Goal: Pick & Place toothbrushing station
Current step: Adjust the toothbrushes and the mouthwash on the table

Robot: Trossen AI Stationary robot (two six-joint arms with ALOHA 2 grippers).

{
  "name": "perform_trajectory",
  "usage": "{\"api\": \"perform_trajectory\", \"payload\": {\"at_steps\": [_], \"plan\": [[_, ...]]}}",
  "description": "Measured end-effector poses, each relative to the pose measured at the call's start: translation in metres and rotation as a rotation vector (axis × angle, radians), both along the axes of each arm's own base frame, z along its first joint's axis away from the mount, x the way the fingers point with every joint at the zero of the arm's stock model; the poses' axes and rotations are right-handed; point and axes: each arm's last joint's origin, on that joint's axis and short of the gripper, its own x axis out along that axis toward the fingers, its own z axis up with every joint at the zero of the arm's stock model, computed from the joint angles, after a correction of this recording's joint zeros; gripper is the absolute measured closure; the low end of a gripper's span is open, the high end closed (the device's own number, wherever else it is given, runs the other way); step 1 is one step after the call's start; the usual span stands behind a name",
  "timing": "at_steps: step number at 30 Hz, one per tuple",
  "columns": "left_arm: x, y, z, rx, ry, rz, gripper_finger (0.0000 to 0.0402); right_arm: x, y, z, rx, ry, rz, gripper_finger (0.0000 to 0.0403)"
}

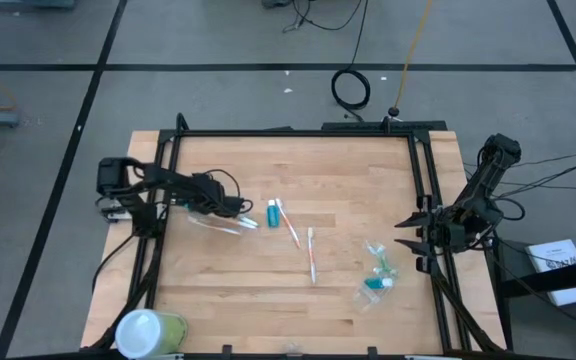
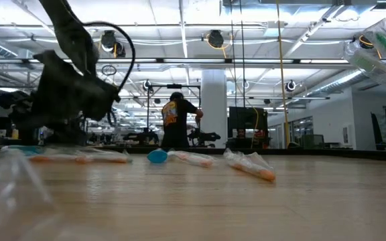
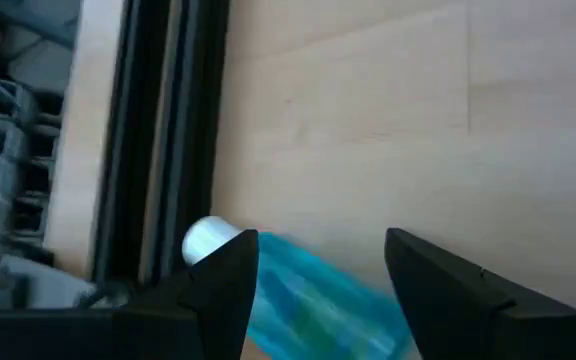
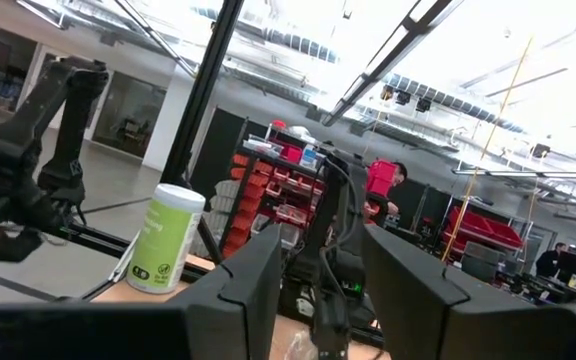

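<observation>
Pick step: left gripper (image 1: 240, 212) low over desk (image 1: 348, 170), fingers apart around teal pack (image 3: 313, 305) (not clamped). Next: close, lift. Right gripper (image 1: 415, 235) waits, fingers apart.

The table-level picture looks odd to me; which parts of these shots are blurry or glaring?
Low view: the wooden table up close is soft, ceiling lights glare behind the left arm. Left wrist view: the teal pack between the left gripper fingers is smeared. Right wrist view: bright ceiling washes out; the right gripper fingers are dark.
</observation>
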Motion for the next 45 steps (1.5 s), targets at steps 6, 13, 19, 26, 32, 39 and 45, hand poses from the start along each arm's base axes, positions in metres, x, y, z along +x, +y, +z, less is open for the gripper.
{"api": "perform_trajectory", "payload": {"at_steps": [6,13,19,26,32,39,45], "plan": [[0.007,-0.002,-0.012,-0.107,0.033,-0.089,0.0172,0.000,0.000,-0.001,-0.007,0.005,-0.001,0.0271],[0.003,-0.027,0.007,-0.140,-0.017,-0.039,0.0172,0.000,0.000,-0.001,-0.011,0.007,-0.002,0.0271],[-0.005,-0.047,0.028,-0.091,-0.078,-0.055,0.0172,0.000,0.001,-0.001,-0.015,0.010,-0.004,0.0271],[-0.008,-0.052,0.033,-0.034,-0.072,-0.072,0.0172,0.000,0.001,-0.001,-0.013,0.010,-0.003,0.0271],[-0.005,-0.052,0.017,-0.105,0.032,-0.054,0.0172,0.000,0.000,-0.001,0.009,0.011,0.006,0.0271],[-0.003,-0.049,-0.011,-0.014,0.211,-0.030,0.0172,0.000,0.001,-0.001,0.007,0.013,0.007,0.0271],[-0.004,-0.047,-0.025,0.126,0.317,-0.023,0.0172,0.001,0.001,-0.002,0.002,0.018,0.008,0.0271]]}}
